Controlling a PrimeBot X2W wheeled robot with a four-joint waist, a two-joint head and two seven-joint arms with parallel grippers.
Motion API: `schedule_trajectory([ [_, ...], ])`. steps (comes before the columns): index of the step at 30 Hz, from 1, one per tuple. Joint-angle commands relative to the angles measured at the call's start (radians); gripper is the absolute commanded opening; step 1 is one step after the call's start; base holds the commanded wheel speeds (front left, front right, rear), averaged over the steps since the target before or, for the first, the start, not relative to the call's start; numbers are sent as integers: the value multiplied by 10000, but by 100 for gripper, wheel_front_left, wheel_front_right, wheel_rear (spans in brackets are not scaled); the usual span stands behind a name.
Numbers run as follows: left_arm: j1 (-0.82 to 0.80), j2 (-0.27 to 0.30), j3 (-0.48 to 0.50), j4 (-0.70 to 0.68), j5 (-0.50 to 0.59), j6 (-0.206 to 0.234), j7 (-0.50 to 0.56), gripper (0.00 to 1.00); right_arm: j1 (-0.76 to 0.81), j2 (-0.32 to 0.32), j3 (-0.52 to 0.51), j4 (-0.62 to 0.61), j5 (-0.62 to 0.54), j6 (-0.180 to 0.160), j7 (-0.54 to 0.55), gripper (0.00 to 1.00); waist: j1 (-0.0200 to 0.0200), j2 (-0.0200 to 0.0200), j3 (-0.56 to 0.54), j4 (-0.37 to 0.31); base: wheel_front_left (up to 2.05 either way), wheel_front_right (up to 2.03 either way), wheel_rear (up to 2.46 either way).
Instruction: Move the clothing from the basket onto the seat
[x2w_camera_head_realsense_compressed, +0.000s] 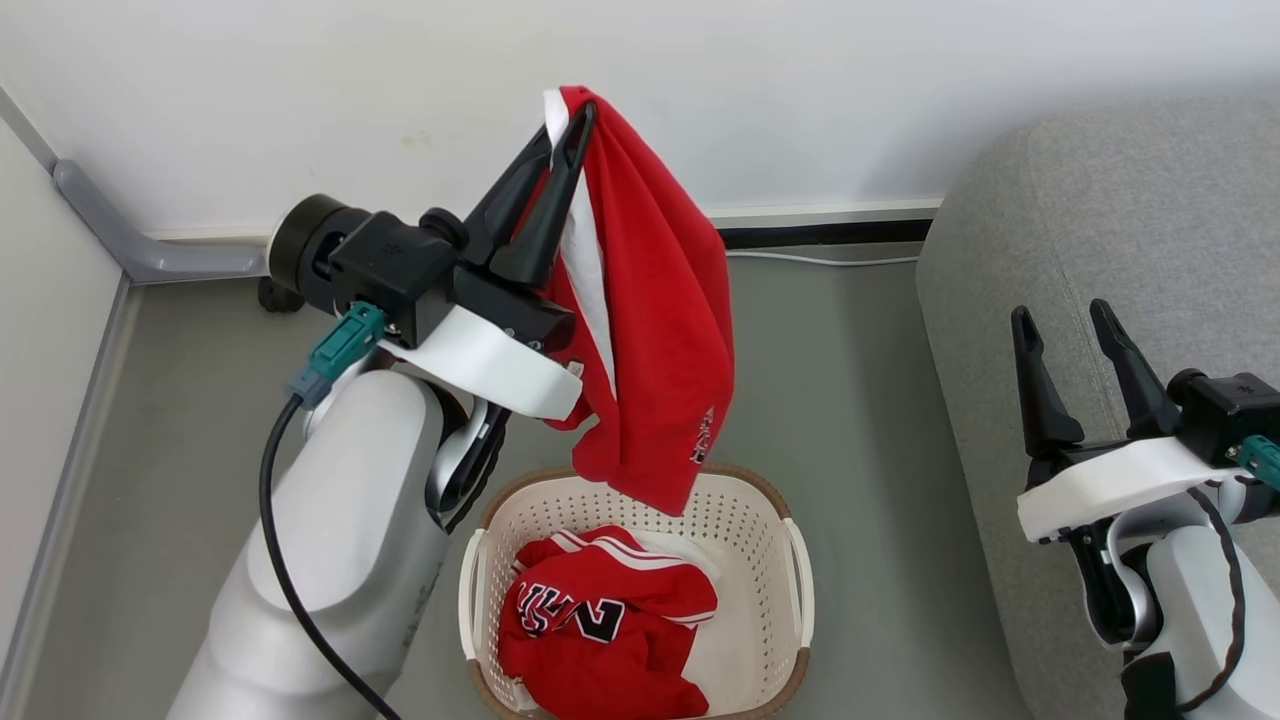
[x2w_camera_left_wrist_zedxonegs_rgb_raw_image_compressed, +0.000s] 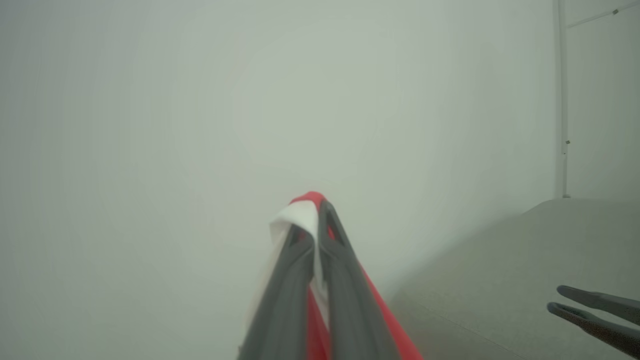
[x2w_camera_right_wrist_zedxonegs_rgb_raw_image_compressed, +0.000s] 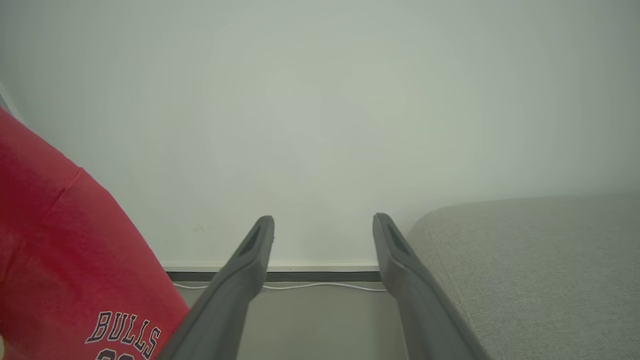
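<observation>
Clothing (x2w_camera_head_realsense_compressed: 660, 300) hangs limp, light; we judge the pinch of left end effector (x2w_camera_head_realsense_compressed: 570, 120) on its white-trimmed edge adequate, right end effector (x2w_camera_head_realsense_compressed: 1060, 310) spread.

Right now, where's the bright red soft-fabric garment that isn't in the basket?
Head view, centre: the red garment hangs from the shut left gripper, above the far rim of the cream-white perforated plastic basket, left of the grey fabric seat.

Grey floor (x2w_camera_head_realsense_compressed: 840, 420), 3 things on it
The basket (x2w_camera_head_realsense_compressed: 797, 572) at centre, the seat (x2w_camera_head_realsense_compressed: 1100, 250) to its right, a white cable (x2w_camera_head_realsense_compressed: 820, 261) along the wall.
</observation>
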Motion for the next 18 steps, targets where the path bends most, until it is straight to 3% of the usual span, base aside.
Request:
schedule_trajectory([
  [1,-526,275,266,-361,-13,-64,-47,0,55,-35,139,-172,-65,42,-59,100,0,0,-19,3,0,0,0],
  [10,-805,281,96,-551,-156,-67,-47,0,-185,72,585,-508,153,42,-59,100,0,0,44,-30,0,0,0],
  [13,-815,244,16,-572,-173,-68,-47,0,-488,100,1501,-1056,505,42,-59,100,0,0,109,-27,0,0,0],
  [14,-833,215,-8,-593,-174,-68,-47,0,-732,59,2342,-1400,741,42,-59,100,0,0,134,-10,0,0,0],
  [18,-869,149,-121,-616,-189,-68,-47,0,-1213,-10,3909,-1913,1380,42,-59,100,0,0,155,70,0,0,0],
])
